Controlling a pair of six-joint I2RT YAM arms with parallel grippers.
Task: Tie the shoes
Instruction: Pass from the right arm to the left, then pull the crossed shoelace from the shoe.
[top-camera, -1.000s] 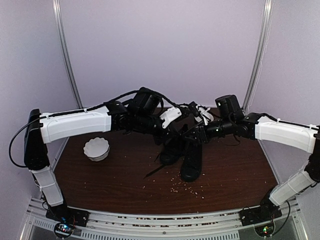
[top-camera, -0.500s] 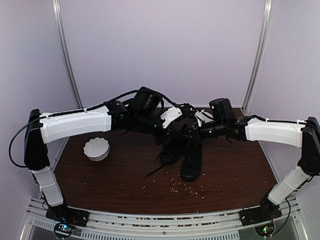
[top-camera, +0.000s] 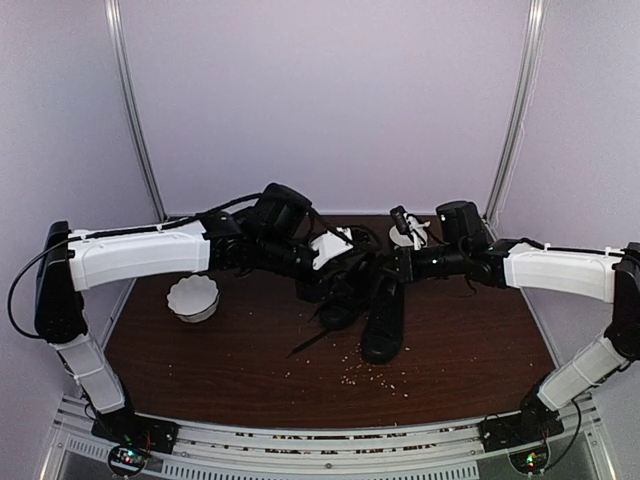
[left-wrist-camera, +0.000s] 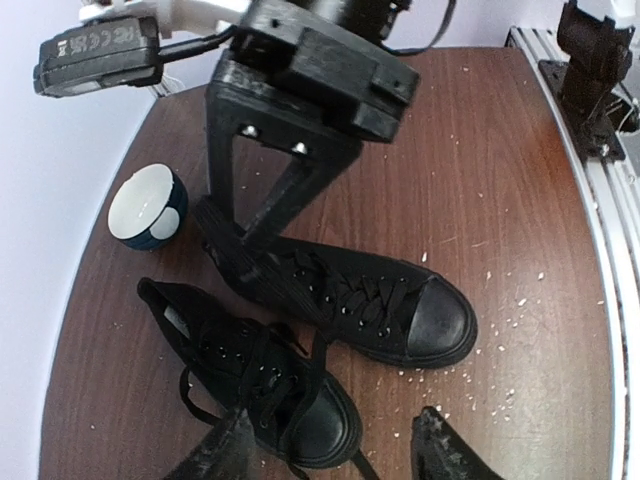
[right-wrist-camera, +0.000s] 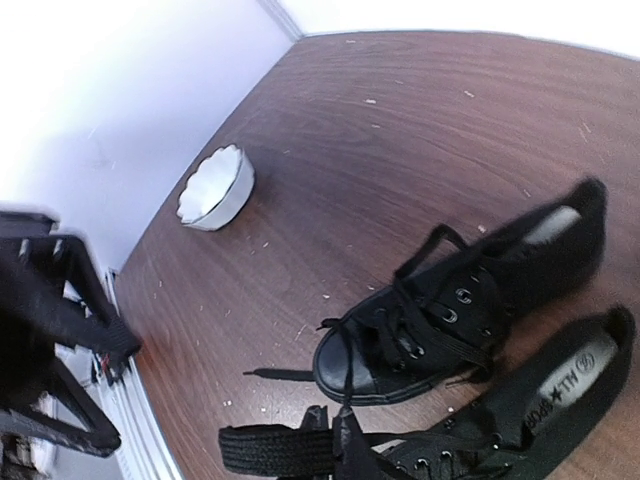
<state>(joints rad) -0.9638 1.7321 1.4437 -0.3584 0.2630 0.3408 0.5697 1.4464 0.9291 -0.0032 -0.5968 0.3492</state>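
Observation:
Two black shoes lie side by side mid-table, one (top-camera: 338, 306) to the left of the other (top-camera: 383, 330), with loose laces. In the left wrist view the nearer shoe (left-wrist-camera: 260, 385) lies under my left gripper (left-wrist-camera: 335, 455), which hangs open just above its toe, holding nothing. The farther shoe (left-wrist-camera: 360, 300) points right. My right gripper (right-wrist-camera: 341, 420) is shut on a thin lace (right-wrist-camera: 345, 370) that hangs slack over the shoes. From above, my left gripper (top-camera: 330, 270) and right gripper (top-camera: 386, 272) flank the shoes' back ends.
A white scalloped bowl (top-camera: 193, 297) stands left of the shoes and shows as a white bowl (right-wrist-camera: 215, 188) in the right wrist view. A blue-and-white bowl (left-wrist-camera: 147, 205) sits behind the heels. Pale crumbs (top-camera: 375, 378) dot the brown table (top-camera: 470, 350).
My left gripper has opened and dropped lower over the shoes. My right gripper closed on the lace and drew back to the right.

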